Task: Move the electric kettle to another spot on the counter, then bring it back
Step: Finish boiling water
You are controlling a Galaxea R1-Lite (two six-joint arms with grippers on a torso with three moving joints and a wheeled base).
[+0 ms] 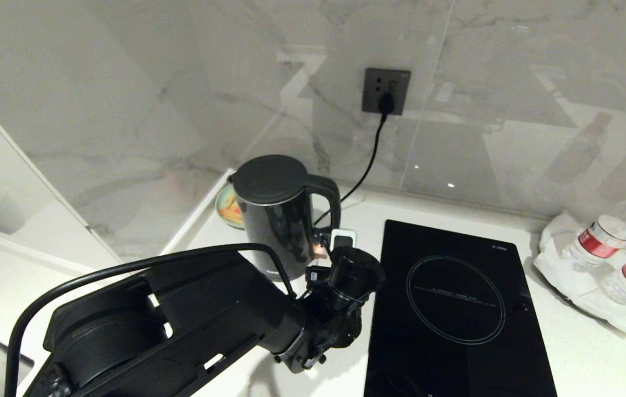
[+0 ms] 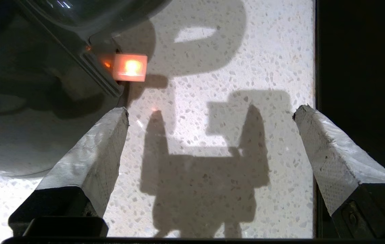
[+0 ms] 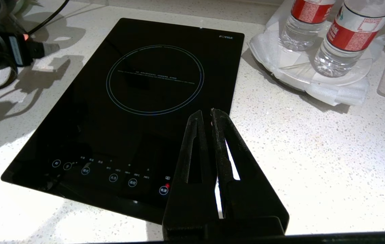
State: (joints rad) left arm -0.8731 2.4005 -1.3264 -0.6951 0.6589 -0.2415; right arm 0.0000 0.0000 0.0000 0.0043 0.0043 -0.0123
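The glossy black electric kettle (image 1: 277, 220) stands upright in the back left corner of the white speckled counter (image 1: 357, 220), its loop handle facing the hob. My left gripper (image 2: 211, 109) is open just beside the handle's foot. One white padded finger (image 2: 94, 156) is close to the kettle's lower body (image 2: 26, 84), the other (image 2: 331, 156) is at the hob's edge. Only bare counter (image 2: 213, 51) lies between them. An orange switch light (image 2: 129, 67) glows at the handle's base. My right gripper (image 3: 204, 113) is shut and empty over the hob's front right part.
A black glass induction hob (image 1: 456, 309) lies right of the kettle. Two water bottles (image 1: 610, 231) stand on a white wrapped plate (image 3: 314, 81) at the far right. A black cord runs from the wall socket (image 1: 386, 91) down behind the kettle. A small dish (image 1: 227, 207) sits behind the kettle.
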